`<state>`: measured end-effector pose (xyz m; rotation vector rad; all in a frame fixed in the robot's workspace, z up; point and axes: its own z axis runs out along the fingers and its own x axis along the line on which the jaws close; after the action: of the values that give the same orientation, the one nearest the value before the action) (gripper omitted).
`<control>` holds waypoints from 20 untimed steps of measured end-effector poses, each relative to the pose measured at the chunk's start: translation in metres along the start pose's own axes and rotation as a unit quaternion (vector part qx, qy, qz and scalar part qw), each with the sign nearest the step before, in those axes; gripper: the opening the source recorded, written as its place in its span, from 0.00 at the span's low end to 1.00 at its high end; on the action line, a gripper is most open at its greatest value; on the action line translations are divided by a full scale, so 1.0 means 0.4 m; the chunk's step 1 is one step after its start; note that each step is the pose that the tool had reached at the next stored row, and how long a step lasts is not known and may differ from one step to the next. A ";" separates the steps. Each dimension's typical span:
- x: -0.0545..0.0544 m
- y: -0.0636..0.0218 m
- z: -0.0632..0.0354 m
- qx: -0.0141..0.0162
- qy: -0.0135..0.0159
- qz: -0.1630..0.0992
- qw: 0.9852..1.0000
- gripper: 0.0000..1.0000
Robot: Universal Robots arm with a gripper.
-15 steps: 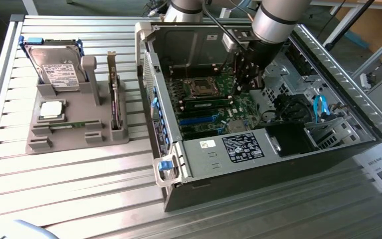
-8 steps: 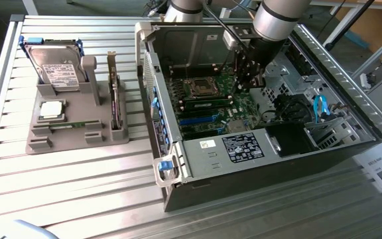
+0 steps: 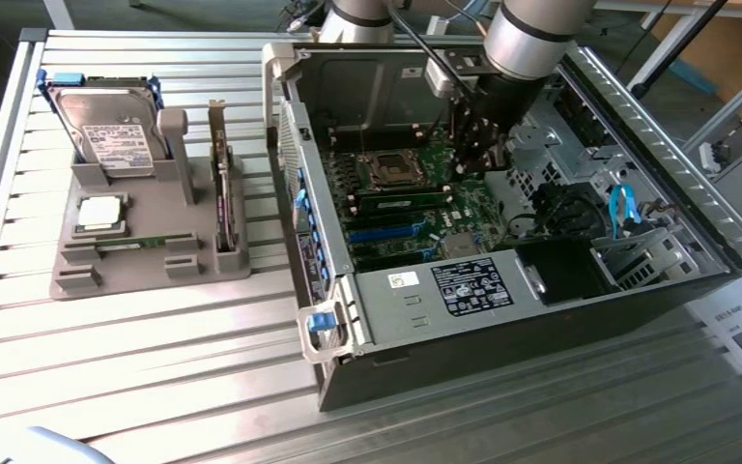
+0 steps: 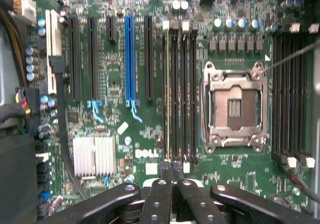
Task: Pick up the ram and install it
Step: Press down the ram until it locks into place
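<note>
Exterior view: arm reaches down into the open computer case [image 3: 500,290], which lies on its side on the slatted table [image 3: 152,387]. Gripper [image 3: 474,159] hangs low over the motherboard [image 3: 410,208], just to the right of the empty CPU socket [image 3: 390,172]. A green ram stick [image 3: 404,203] sits in the slot bank on the near side of the socket. On the grey parts holder [image 3: 139,251] by the table's left edge: hard drive [image 3: 107,130], square processor chip [image 3: 100,211], upright expansion card [image 3: 225,188]

Wrist view: gripper [image 4: 170,176] fingers pressed together, no stick between them. They rest at the end of the memory slots [image 4: 179,93] beside the CPU socket [image 4: 235,106]. One slot holds a thin board seen edge-on, the ram [image 4: 167,93], lying level along its length as far as I can tell

Judgement: step in hand is seating. Closed fingertips work as a pusher. To do it well, press straight down over the stick's top edge, keep the force square to the board, avoid sliding onto neighbouring slots or the socket frame. Whether the end latches have snapped in, cannot tell
</note>
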<state>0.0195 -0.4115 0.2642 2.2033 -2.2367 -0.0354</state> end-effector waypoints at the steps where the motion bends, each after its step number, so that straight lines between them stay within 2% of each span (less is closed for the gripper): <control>1: 0.000 0.008 0.000 0.000 0.000 0.000 1.000 0.10; 20: 0.002 0.157 0.004 0.000 0.000 0.000 1.000 0.10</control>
<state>-0.0434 -0.4115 0.2637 2.2032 -2.2368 -0.0355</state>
